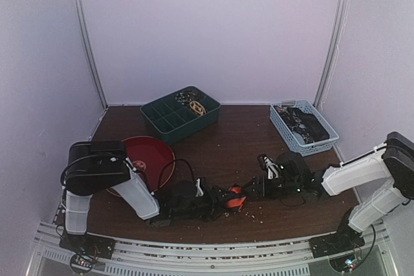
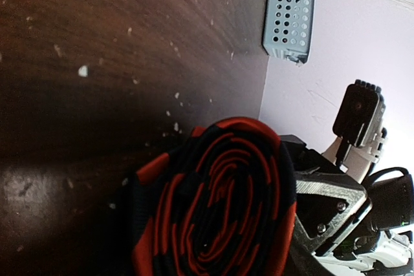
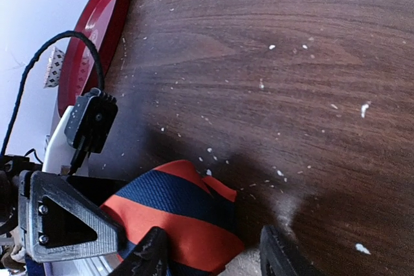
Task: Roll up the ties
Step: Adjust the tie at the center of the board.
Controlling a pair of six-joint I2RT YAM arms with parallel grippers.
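A tie striped orange-red and dark blue is wound into a coil near the table's front middle. In the left wrist view the coil fills the lower middle, its spiral end facing the camera and hiding the fingers. My left gripper is shut on this coil from the left. My right gripper faces it from the right. In the right wrist view it stands open; one fingertip touches the tie and the other stands apart over the wood. Rolled tan and dark ties lie in the green tray.
A green divided tray stands at the back middle. A pale blue perforated basket with dark cloth stands at the back right. A red plate lies front left, by the left arm. A black cable loops near it. White crumbs speckle the wood.
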